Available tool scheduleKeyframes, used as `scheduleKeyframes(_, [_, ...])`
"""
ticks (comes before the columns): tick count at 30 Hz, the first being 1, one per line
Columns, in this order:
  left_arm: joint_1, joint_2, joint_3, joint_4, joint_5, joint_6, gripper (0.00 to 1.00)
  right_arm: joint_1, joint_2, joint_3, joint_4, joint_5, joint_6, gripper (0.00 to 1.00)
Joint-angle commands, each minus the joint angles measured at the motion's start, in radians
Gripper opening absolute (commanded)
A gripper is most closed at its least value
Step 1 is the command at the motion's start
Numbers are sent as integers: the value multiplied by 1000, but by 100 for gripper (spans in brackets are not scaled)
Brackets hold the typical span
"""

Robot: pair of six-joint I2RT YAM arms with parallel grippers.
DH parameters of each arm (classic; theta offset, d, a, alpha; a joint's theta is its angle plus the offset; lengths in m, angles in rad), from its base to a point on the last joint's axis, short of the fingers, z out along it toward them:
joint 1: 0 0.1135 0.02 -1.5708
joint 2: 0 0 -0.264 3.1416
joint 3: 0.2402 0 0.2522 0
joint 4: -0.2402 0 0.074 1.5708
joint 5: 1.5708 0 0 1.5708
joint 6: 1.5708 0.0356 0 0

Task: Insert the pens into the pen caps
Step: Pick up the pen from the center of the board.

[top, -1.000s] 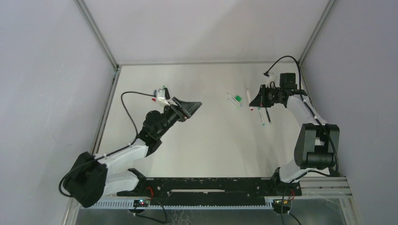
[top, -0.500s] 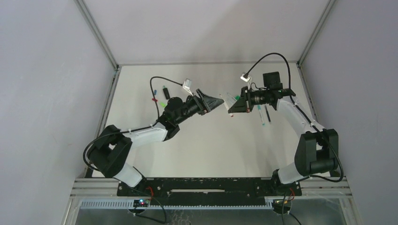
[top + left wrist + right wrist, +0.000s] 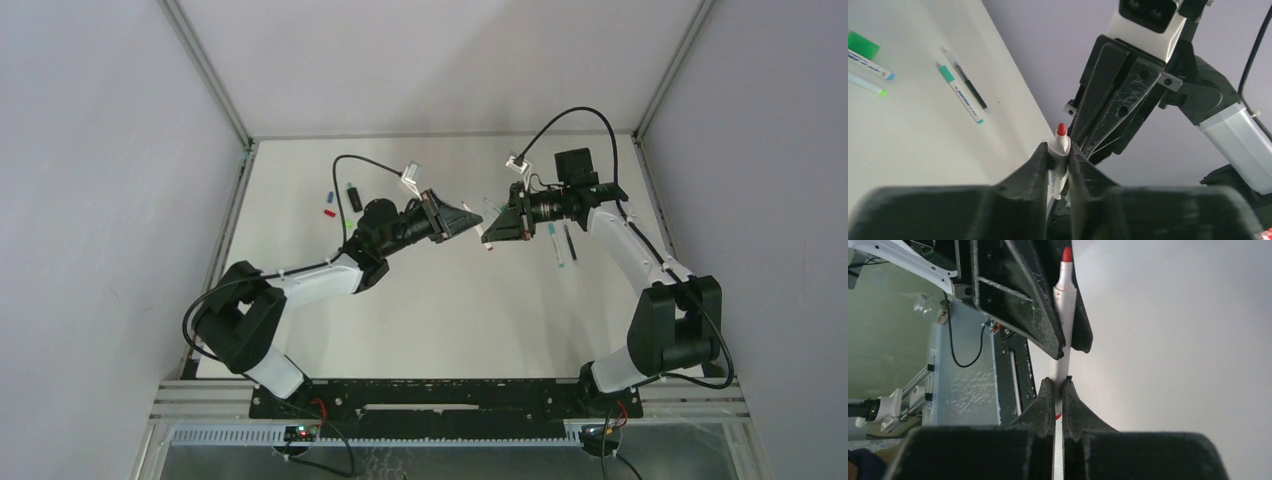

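Left fingers [image 3: 1034, 172] and right fingers [image 3: 1044, 407] are both pinching one uncapped red-tipped pen [image 3: 1060, 145]; other pens [image 3: 960, 95] and caps [image 3: 329, 212] are lying apart on counter [image 3: 430, 320], but the teal pen has its cap on.

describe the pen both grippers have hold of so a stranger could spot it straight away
Look above the middle of the white table, where the left gripper and right gripper come tip to tip. Clamped in both is the red-tipped pen, white-barrelled and uncapped. It is the only pen held in the air; others, such as the teal-ended pen, lie flat on the table.
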Motion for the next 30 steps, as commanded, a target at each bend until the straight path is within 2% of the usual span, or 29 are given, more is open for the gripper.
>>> scheduleKeyframes(1, [-6, 10, 62, 6, 57, 2, 11, 18, -6, 40, -24, -27, -48, 0])
scheduleKeyframes(2, [-7, 11, 63, 8, 62, -1, 2, 18, -5, 45, -29, -25, -51, 0])
scheduleKeyframes(3, [-6, 8, 62, 15, 61, -4, 0, 18, -5, 50, -35, -23, -55, 0])
scheduleKeyframes(7, [-7, -42, 27, 61, 16, 4, 0, 17, -7, 82, -64, -12, -65, 2])
scheduleKeyframes(11, [-5, -120, -18, 104, -45, 37, 0, 18, -3, 159, -130, 1, -98, 30])
scheduleKeyframes(13, [-5, -160, -42, 142, -78, 57, 0, 18, 7, 225, -194, 6, -144, 41])
scheduleKeyframes(17, [-5, -247, -86, 191, -147, 96, 0, 19, 36, 396, -346, 22, -255, 54])
scheduleKeyframes(20, [-5, -313, -122, 208, -207, 143, 0, 19, 28, 488, -381, 28, -309, 59])
scheduleKeyframes(21, [-5, -337, -134, 210, -223, 162, 0, 19, 17, 496, -370, 23, -329, 64])
scheduleKeyframes(22, [-5, -360, -146, 210, -236, 180, 0, 20, -1, 491, -339, 18, -350, 75])
scheduleKeyframes(23, [-5, -382, -156, 210, -251, 200, 0, 20, -20, 475, -297, -2, -362, 92])
scheduleKeyframes(24, [-4, -405, -165, 210, -261, 219, 0, 19, -34, 460, -251, -27, -352, 99])
scheduleKeyframes(27, [-5, -464, -191, 214, -290, 273, 0, 24, -18, 492, -203, -126, -254, 100])
scheduleKeyframes(30, [-6, -509, -217, 253, -308, 309, 0, 100, 4, 560, -354, -93, -391, 100])
